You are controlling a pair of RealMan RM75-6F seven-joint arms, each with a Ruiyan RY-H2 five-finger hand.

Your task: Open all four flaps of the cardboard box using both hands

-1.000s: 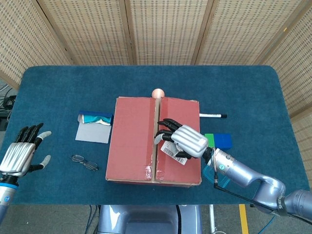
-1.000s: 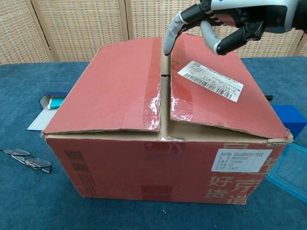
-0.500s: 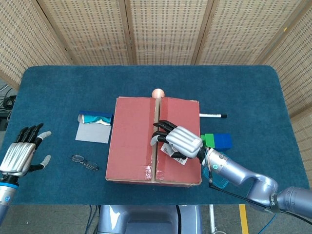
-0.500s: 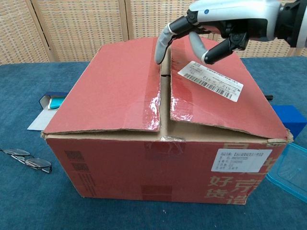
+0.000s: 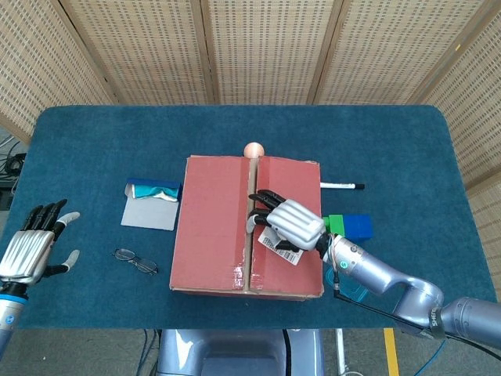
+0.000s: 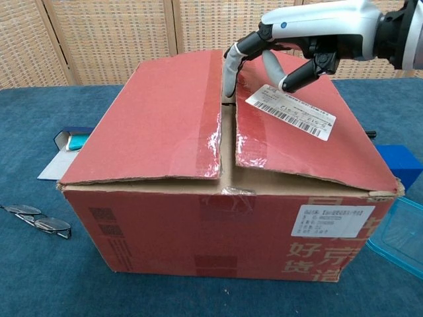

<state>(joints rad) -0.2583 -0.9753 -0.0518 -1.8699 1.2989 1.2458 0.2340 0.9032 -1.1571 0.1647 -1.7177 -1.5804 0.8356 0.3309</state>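
Observation:
The red cardboard box (image 5: 215, 235) stands mid-table with both top flaps down, meeting at a central seam (image 6: 227, 142). My right hand (image 5: 291, 223) hovers over the right flap beside its white shipping label (image 6: 291, 111). In the chest view the right hand (image 6: 294, 46) has its fingers spread, and one fingertip (image 6: 229, 80) dips into the far part of the seam at the right flap's inner edge. The thumb stays above the flap, holding nothing. My left hand (image 5: 30, 252) hangs open at the table's left edge, far from the box, and shows only in the head view.
Eyeglasses (image 5: 135, 262) and a blue-and-white pouch (image 5: 153, 204) lie left of the box. A pink ball (image 5: 254, 150) sits behind it. To its right are a pen (image 5: 342, 186), green and blue blocks (image 5: 352, 225) and a clear blue container (image 6: 400, 234).
The right hand lowered slightly, and its fingertip went down deeper into the gap. The left hand barely shifted. The flaps remain closed.

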